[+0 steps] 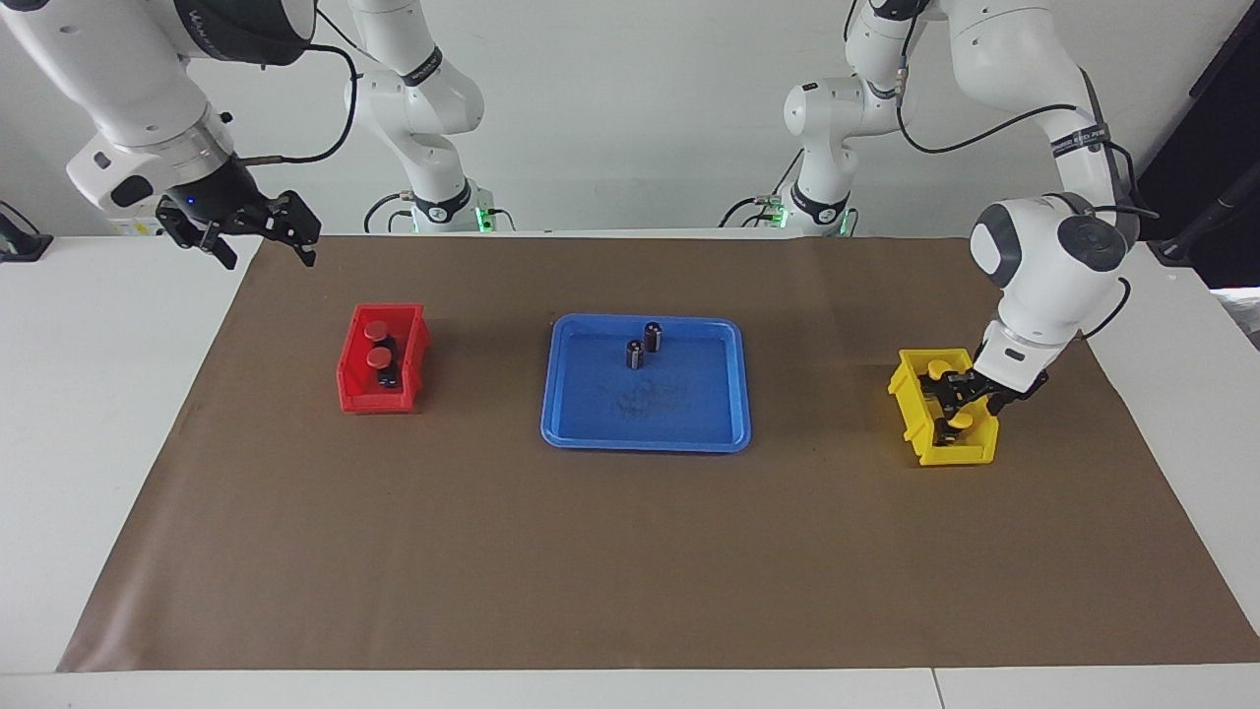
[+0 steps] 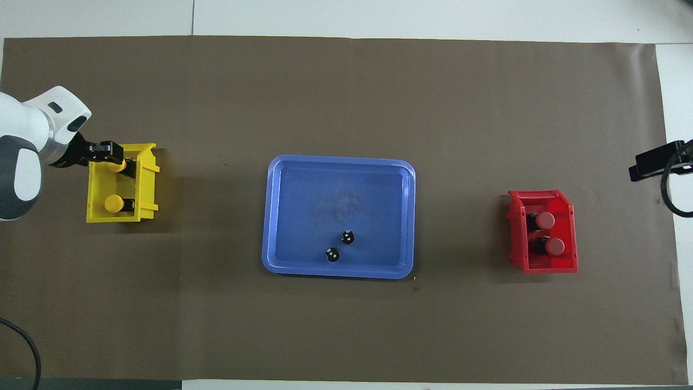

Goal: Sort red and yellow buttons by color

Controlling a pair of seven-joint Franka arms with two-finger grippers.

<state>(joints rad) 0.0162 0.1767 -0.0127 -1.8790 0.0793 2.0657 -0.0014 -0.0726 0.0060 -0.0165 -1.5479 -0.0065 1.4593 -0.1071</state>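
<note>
Facing view first: my left gripper [image 1: 953, 396] is just above the small yellow plastic bin [image 1: 913, 409] at the left arm's end of the brown paper mat [image 1: 630, 551]. Its black fingers are above one yellow-capped push button [image 2: 115, 165]. The fingers look parted, but whether they grip that button or have let go I cannot tell.

Overhead view: the second yellow-capped push button [image 2: 113, 203] lies in the same bin, nearer to the robots than the first, apart from my left gripper. Both lie on their sides, black bodies pointing toward the middle of the table.

My right gripper [image 1: 239, 228] hangs in the air near the middle of the mat's edge at the right arm's end, fingers spread wide, nothing between them. That arm waits.

Small red plastic bin [image 1: 346, 379] sits toward the right arm's end of the mat. Two red-capped push buttons rest in it, just beside each other: one [image 1: 377, 330] nearer to the robots, the other [image 1: 379, 359] farther from them.

Blue rectangular plastic tray [image 1: 709, 433] lies mid-mat between the two bins, well apart from both. Two dark grey cylinders [image 1: 635, 354] [image 1: 653, 336] stand upright in it, near each other, in the part of the tray nearer to the robots.
</note>
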